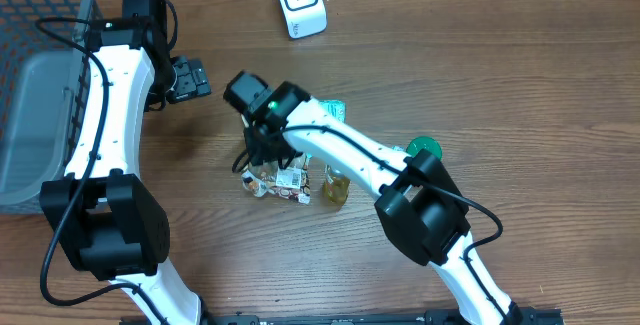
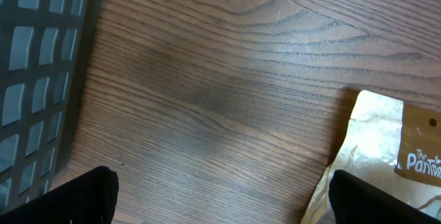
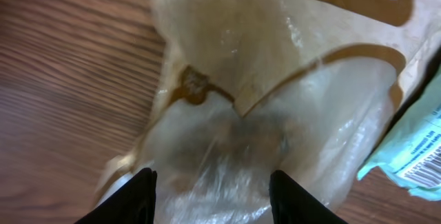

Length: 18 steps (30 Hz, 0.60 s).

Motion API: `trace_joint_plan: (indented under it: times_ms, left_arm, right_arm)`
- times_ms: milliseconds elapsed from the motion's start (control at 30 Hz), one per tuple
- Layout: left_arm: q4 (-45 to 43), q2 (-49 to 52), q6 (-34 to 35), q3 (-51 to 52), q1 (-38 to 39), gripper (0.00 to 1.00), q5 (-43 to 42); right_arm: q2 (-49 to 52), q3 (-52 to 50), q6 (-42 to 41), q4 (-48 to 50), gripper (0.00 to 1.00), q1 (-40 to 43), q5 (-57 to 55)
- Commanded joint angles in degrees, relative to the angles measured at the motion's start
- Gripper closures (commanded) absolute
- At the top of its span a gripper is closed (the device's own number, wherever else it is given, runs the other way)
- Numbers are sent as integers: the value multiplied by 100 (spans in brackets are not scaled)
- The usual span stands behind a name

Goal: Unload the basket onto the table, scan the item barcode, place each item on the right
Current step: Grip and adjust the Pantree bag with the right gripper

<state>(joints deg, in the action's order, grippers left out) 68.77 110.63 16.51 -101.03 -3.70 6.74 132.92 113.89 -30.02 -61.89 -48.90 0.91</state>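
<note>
At the table's (image 1: 520, 65) middle, one clear snack pouch (image 1: 278, 181) lies between the right gripper's (image 3: 212, 198) two fingers; whether they squeeze it I cannot tell. One yellow bottle (image 1: 336, 187) sits just beside. The left gripper (image 2: 227, 200) gapes empty. One white scanner (image 1: 300, 2) stands at the far edge

The tabletop (image 1: 520, 85) is matt brown wood with strong grain. The pouch (image 3: 275, 114) is glossy, crinkled film, partly clear. The basket (image 1: 40, 25) at ten o'clock is matt grey plastic; the scanner (image 1: 300, 3) at twelve, smooth white plastic.
</note>
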Motion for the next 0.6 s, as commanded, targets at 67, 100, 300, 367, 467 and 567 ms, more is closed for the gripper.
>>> trace_joint_plan:
  times_ms: [67,100,300,367,467,567]
  left_arm:
    - [-4,-90,-24,-92,72,1,74]
    - [-4,-90,-24,-92,72,0,72]
    - [-4,-90,-22,-92,74,0,74]
    - [-4,-90,-22,-92,74,1,74]
    - [-4,-90,-24,-92,74,0,72]
    - [-4,-90,-22,-92,74,0,74]
  right_arm:
    - [-24,-627,48,398,49,-96,-81]
    - [-26,-621,52,393,48,-96,-81]
    - [-282,37,378,122,41,42,-81]
    - [-496,365,503,-44,41,111,-81]
    - [-647,437,664,-227,40,125,-44]
    - [-638,413,957,-535,38,96,374]
